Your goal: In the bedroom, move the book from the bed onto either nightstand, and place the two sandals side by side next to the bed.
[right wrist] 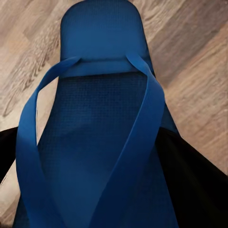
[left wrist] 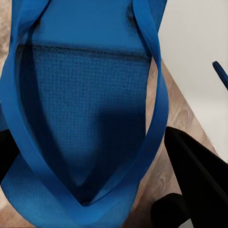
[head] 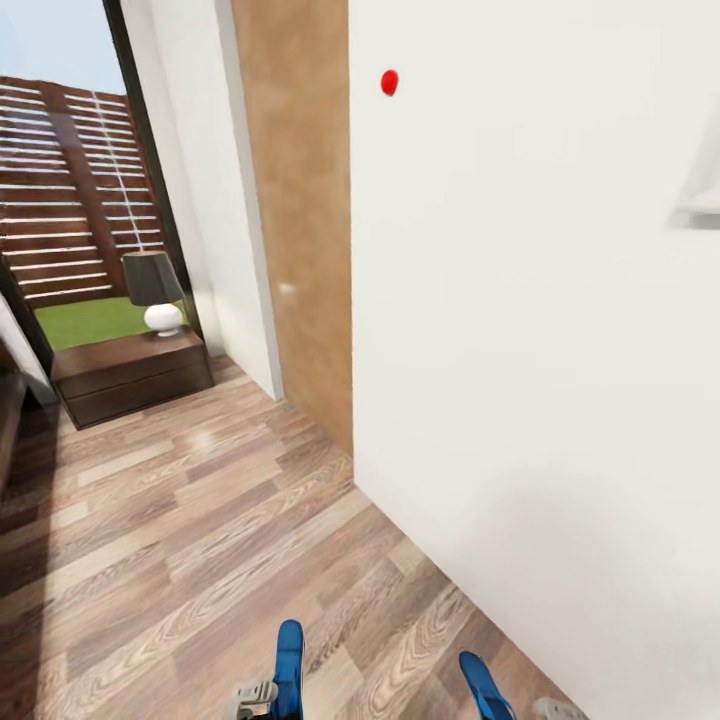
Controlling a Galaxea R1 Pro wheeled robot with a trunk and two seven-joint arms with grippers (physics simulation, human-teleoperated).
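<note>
My left gripper [head: 262,695] sits at the bottom edge of the head view, and one blue sandal [head: 289,668] stands up out of it, heel end pointing away from me. In the left wrist view that left-hand sandal [left wrist: 85,109] lies lengthwise between my fingers, straps facing the camera; a black finger [left wrist: 197,175] stands at one side of the sole and a dark edge of the other shows at the opposite side. The fingers are closed in as far as the sole allows and grip it across its width.

My right gripper [head: 545,712] is barely inside the head view, with the second sandal [head: 487,688] rising from it, tilted to the left. In the right wrist view this right-hand sandal [right wrist: 102,133] fills the space between my black fingers [right wrist: 190,175], which press against both of its long edges; it is held clear of the wood-plank floor [head: 190,540].

The two sandals are apart, each in its own grip.

Ahead and to my left, a dark brown nightstand [head: 130,375] stands on the floor before a tall window [head: 75,180], carrying a lamp [head: 155,290] with a dark shade and white base. A small red dot [head: 389,82] marks the wall.
</note>
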